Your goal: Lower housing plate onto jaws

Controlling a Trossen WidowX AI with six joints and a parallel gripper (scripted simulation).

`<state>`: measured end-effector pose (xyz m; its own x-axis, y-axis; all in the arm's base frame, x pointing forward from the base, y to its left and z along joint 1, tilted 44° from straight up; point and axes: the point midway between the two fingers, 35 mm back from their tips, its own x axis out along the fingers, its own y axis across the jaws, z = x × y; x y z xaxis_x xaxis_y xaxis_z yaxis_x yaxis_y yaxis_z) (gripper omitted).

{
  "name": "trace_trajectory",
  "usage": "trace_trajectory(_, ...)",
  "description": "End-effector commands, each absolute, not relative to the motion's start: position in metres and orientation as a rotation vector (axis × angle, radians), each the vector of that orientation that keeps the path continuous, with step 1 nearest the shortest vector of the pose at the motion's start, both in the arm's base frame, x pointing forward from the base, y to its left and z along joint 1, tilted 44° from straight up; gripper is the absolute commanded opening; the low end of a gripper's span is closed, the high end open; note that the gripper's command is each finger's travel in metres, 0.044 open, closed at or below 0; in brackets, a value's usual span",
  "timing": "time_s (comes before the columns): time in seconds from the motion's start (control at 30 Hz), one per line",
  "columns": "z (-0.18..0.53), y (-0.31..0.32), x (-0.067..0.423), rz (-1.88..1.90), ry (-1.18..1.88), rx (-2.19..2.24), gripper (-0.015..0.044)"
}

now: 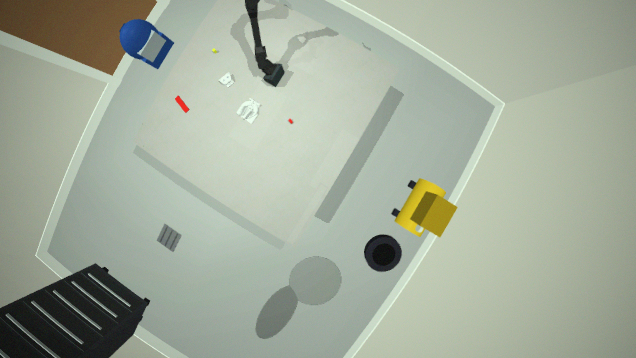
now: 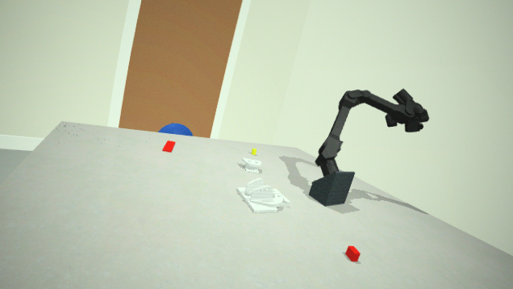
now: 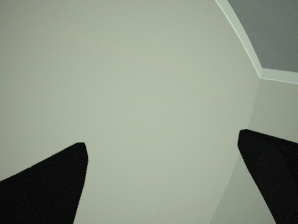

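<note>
Housing plate point(image 1: 226, 80) point(image 2: 252, 162) perhaps small white piece; pins indistinct.

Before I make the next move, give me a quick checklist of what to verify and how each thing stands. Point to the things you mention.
1. End effector point(image 3: 165, 145) open, nothing between its fingers: ok.
2. End effector lined up over the smaller white piece point(image 1: 227, 80) point(image 2: 252, 164), likely the housing plate: not ok, it is off beyond the table edge.
3. Likely housing plate lowered onto the larger white assembly point(image 1: 248, 111) point(image 2: 263, 198): not ok, they stand apart.
4. Red block point(image 1: 290, 121) point(image 2: 352, 253) off the assembly: ok.
5. Both jaws fully seated on their pins: cannot tell, too small.
</note>
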<state>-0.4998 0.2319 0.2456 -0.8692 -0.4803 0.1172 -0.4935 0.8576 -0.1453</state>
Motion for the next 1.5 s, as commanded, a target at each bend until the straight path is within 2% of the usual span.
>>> trace_trajectory(0.0, 0.246, 0.232, -0.5, 0.262, -2.953, 0.775, 0.0426)
trace_trajectory(0.03, 0.246, 0.232, -0.5, 0.264, -2.954, 0.774, 0.044)
trace_trajectory(0.37, 0.25, 0.252, -0.491, 0.371, -2.982, 0.66, 0.044)
trace_trajectory(0.6, 0.255, 0.294, -0.469, 0.506, -2.999, 0.462, 0.044)
trace_trajectory(1.47, 0.269, 0.439, -0.333, 0.923, -2.864, -0.333, 0.044)
